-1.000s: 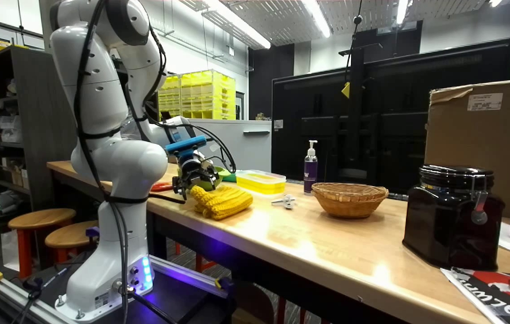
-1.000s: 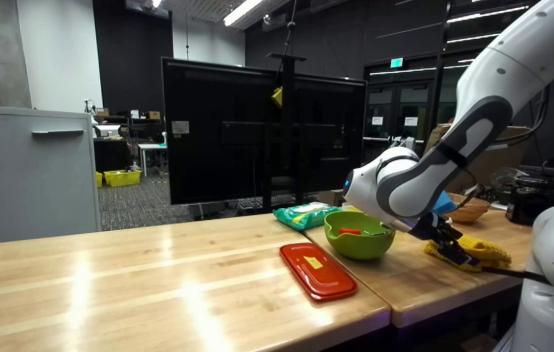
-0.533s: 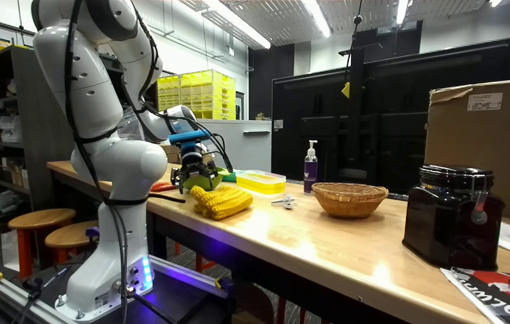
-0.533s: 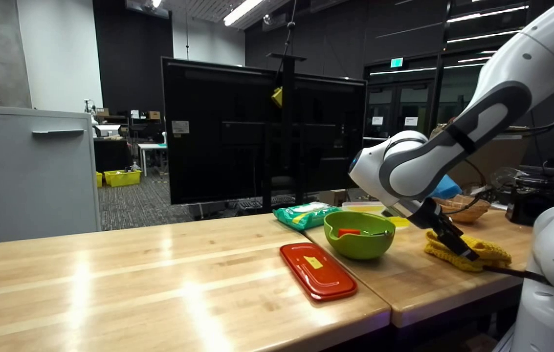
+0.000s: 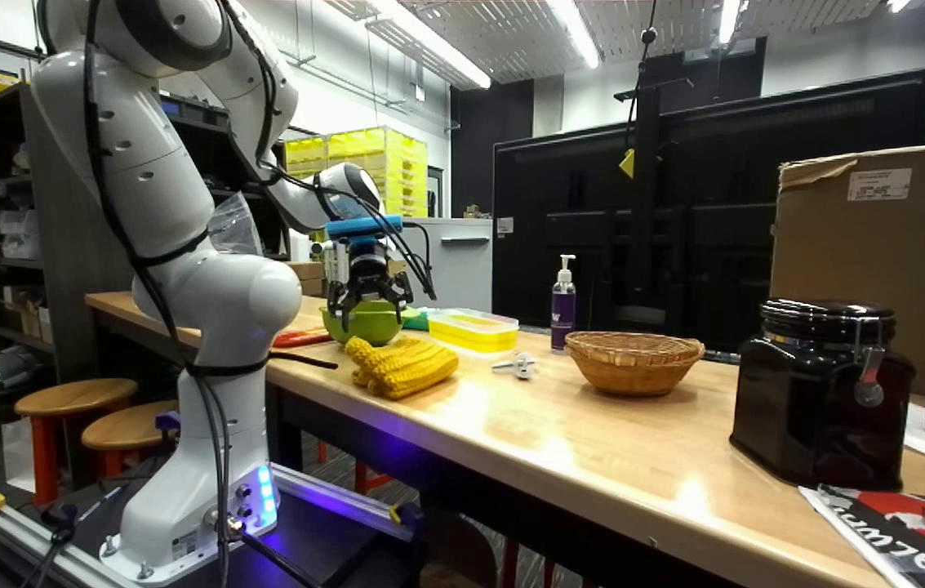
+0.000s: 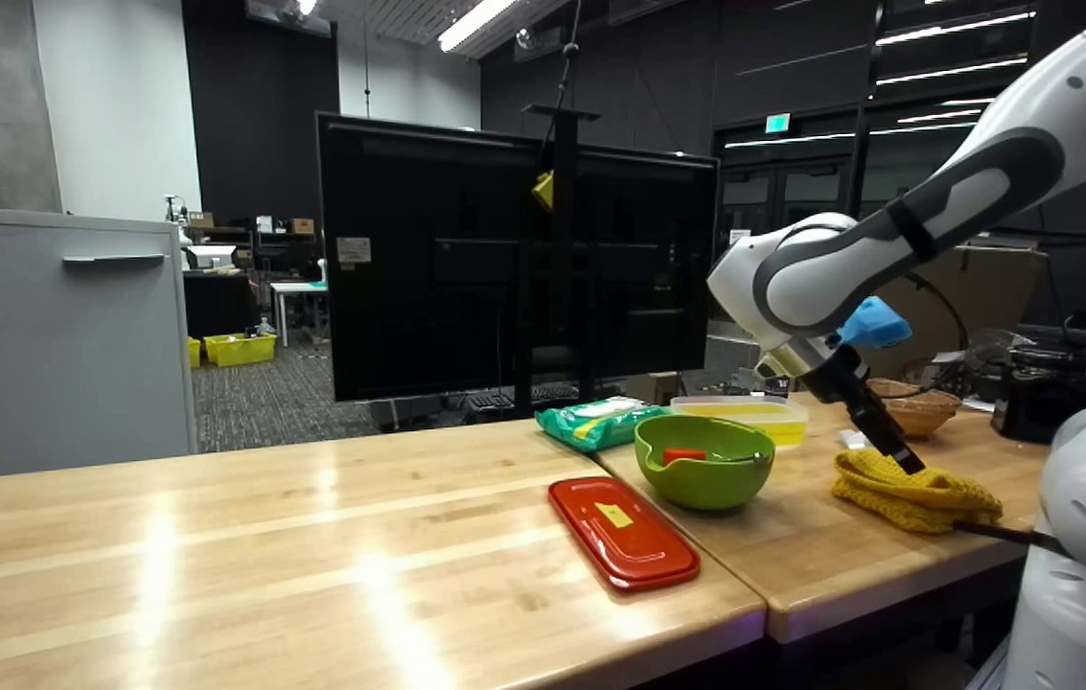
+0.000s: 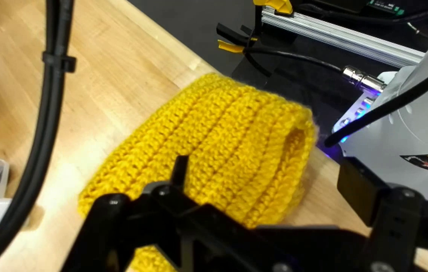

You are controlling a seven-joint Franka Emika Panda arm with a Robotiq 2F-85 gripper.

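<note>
At the far left, a dark grey shelf (image 5: pixel 74 278) stands behind two stools (image 5: pixel 77 396) with round wooden seats and red legs. Next comes the smooth white arm (image 5: pixel 254 306), its base lit blue; behind it rise yellow bins (image 5: pixel 389 155) and a pale grey cabinet (image 5: pixel 466 273). A broad black screen (image 5: pixel 740 245) fills the background from the middle rightward, under strip lights (image 5: pixel 575 33). The worktop (image 5: pixel 609 441) is pale, glossy wood with bright reflections and a rounded front edge; a seam between two slabs shows in an exterior view.

On it, from the left, lie a flat, shiny red lid (image 6: pixel 629 539) and a green bowl (image 6: pixel 705 484) with something red inside. The black fingers (image 7: pixel 363 190) are spread wide apart, above and clear of the cloth (image 5: pixel 405 371). The cloth lies near the front edge, a folded yellow knit with thick ribs and an open end. Beyond it sits a translucent tub (image 5: pixel 474 331), yellow inside, then a small white tool (image 5: pixel 522 366), a purple pump bottle (image 5: pixel 563 306), a round wicker basket (image 5: pixel 633 367), and a shiny black jar (image 5: pixel 825 392) with a metal clasp before a cardboard box (image 5: pixel 878 237).
</note>
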